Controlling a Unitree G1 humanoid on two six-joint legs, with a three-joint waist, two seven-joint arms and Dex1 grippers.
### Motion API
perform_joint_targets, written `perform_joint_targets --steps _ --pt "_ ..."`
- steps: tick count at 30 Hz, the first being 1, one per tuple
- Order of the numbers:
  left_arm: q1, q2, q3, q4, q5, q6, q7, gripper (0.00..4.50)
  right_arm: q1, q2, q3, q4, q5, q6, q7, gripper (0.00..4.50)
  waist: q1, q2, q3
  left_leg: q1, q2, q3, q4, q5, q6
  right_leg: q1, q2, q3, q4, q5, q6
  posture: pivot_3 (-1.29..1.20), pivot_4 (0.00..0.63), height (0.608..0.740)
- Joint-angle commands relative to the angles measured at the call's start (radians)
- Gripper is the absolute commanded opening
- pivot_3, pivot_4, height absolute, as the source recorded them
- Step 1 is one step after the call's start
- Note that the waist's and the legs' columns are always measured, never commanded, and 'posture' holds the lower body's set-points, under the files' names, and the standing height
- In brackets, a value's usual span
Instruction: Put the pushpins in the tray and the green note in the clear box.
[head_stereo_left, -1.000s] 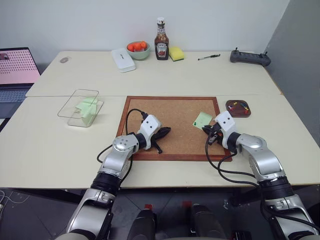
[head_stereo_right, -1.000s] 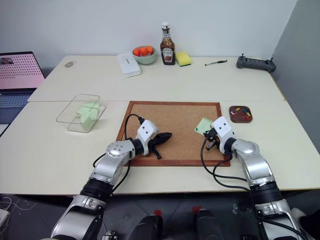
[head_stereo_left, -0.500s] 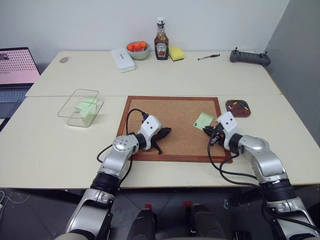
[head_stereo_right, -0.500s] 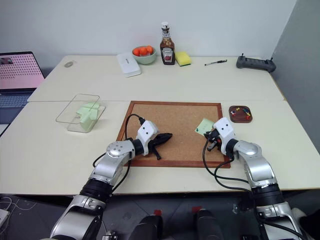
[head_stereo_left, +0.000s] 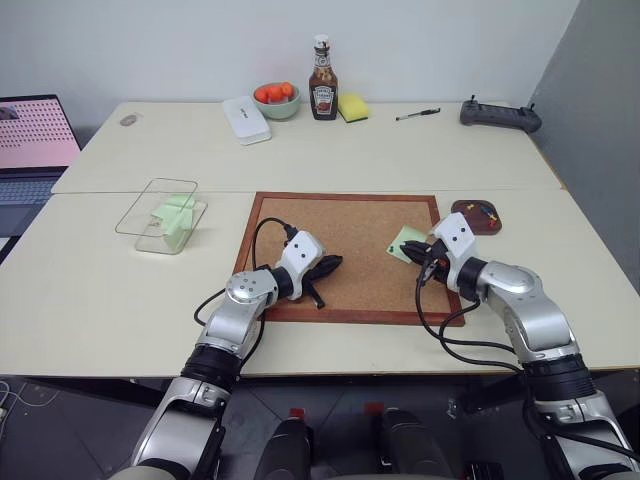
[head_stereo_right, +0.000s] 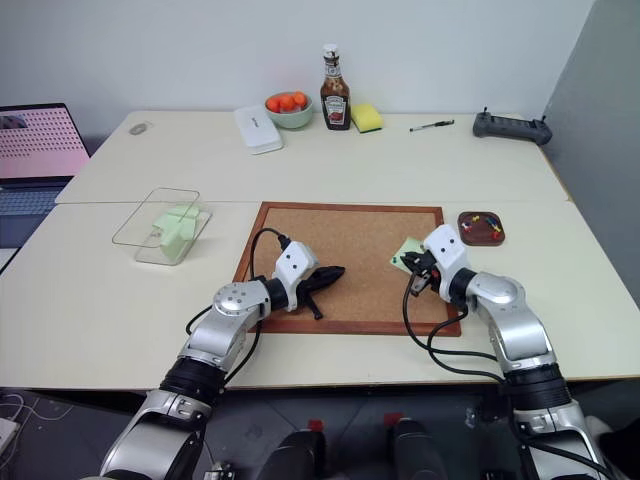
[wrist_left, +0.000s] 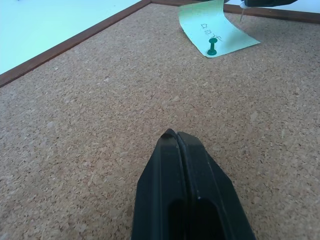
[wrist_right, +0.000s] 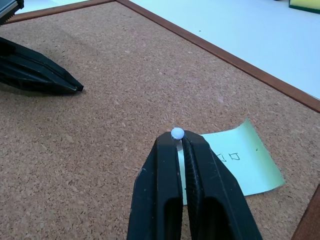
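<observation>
The laptop (head_stereo_left: 35, 140) at the far left is cut off by the picture's edge. The writing on the green note (wrist_left: 216, 30) is too small to read. The pushpins in the tray (head_stereo_right: 481, 228) are too small to count. A pale pin head (wrist_right: 177, 133) peeks between the right fingers (wrist_right: 162, 190), its body hidden.

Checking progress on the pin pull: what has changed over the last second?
The right gripper, shut on a small pale-headed pin, rose slightly above the wood-framed corkboard. The left gripper stayed shut and still; the pale green paper note stayed put, a green pushpin still in it.
</observation>
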Motion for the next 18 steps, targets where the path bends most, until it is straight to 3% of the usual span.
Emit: perform_joint_targets --steps 1,12,18 --pt "0.03 -0.002 -0.024 0.021 0.024 0.012 -0.004 0.0 -0.032 -0.024 -0.053 -0.035 0.015 -0.028 -0.011 0.01 0.0 0.0 0.0 0.0 0.0 0.0 0.0 0.0 0.0 0.0 0.0 0.0 0.0 0.0 0.0 0.0 0.15 0.74" --pt "0.025 -0.004 -0.028 0.028 0.028 0.008 -0.006 0.0 -0.199 -0.136 -0.059 0.335 -0.248 -0.163 -0.299 0.01 0.0 0.0 0.0 0.0 0.0 0.001 -0.001 0.0 0.0 0.0 0.0 0.0 0.0 0.0 0.0 0.0 0.15 0.74" --pt "0.024 -0.005 -0.029 0.031 0.029 0.006 -0.004 0.0 -0.276 -0.153 -0.022 0.514 -0.318 -0.239 -0.333 0.01 0.0 0.0 0.0 0.0 0.0 0.001 -0.001 0.0 0.0 0.0 0.0 0.001 0.0 0.0 0.0 0.0 0.15 0.74"
